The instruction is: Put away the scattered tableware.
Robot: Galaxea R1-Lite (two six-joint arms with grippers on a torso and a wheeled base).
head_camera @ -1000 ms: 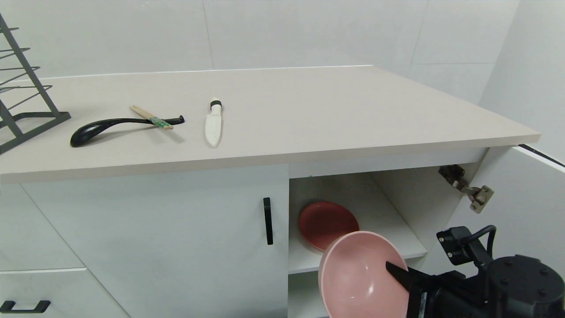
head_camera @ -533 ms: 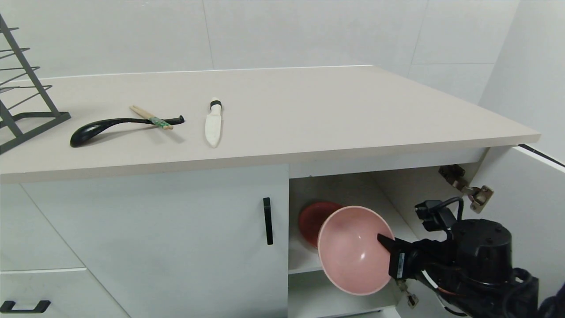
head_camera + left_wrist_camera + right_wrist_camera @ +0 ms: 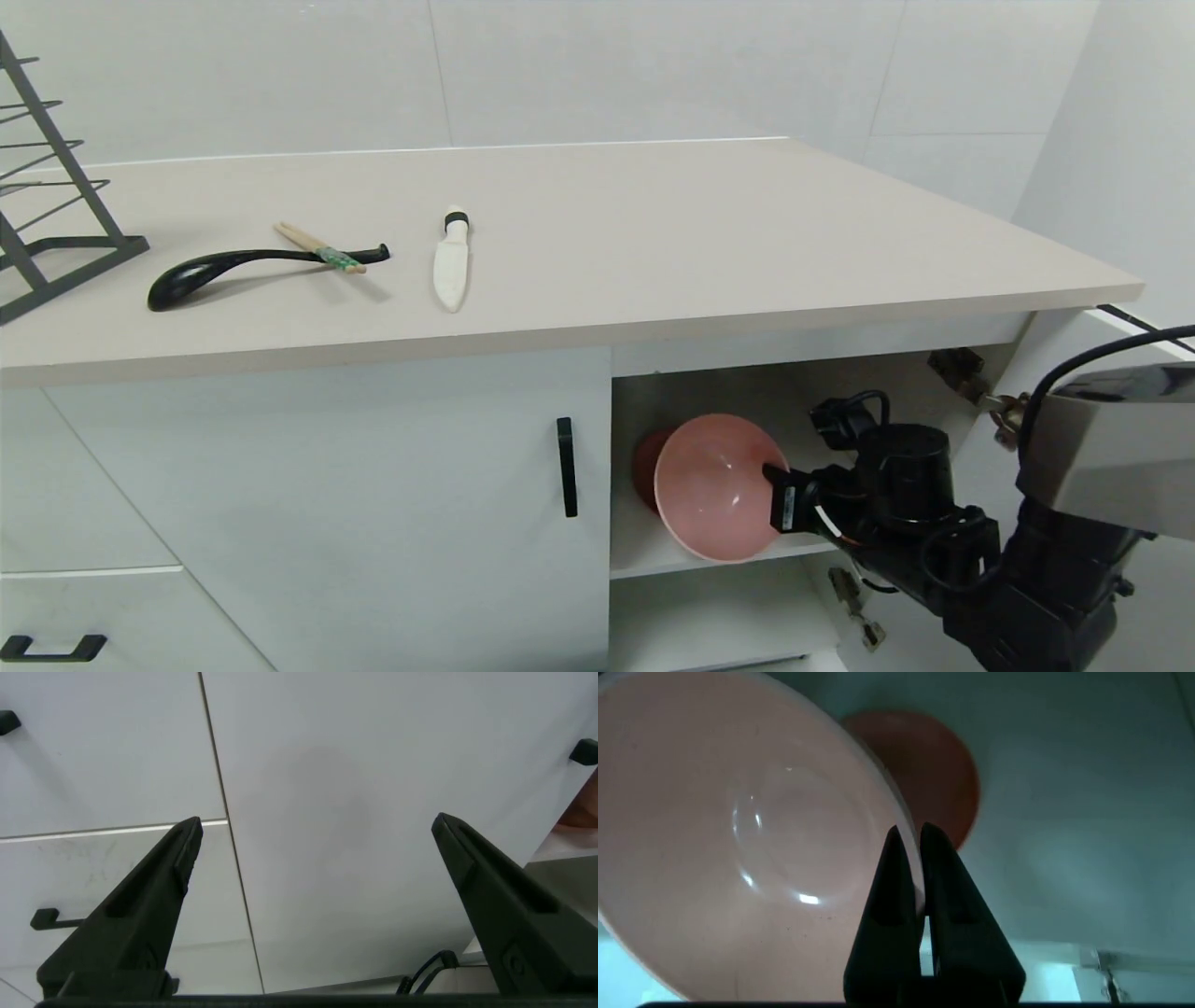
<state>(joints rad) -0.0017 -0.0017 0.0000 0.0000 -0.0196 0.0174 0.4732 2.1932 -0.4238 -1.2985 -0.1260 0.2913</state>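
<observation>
Your right hand (image 3: 773,474) pinches the pink bowl (image 3: 709,495) by its rim, tilted, likely to fit onto the shelf (image 3: 644,555) before the red plate (image 3: 642,467). Left hand (image 3: 316,826): spread, holding nothing.

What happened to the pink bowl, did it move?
Yes. The bowl, held by the right pincer, sank and went into the cupboard, toward the red plate.

The pink bowl (image 3: 714,485) looks glossy and smooth; the countertop (image 3: 700,233) matt; the chopsticks (image 3: 313,245) wooden; the ladle (image 3: 187,277) glossy
</observation>
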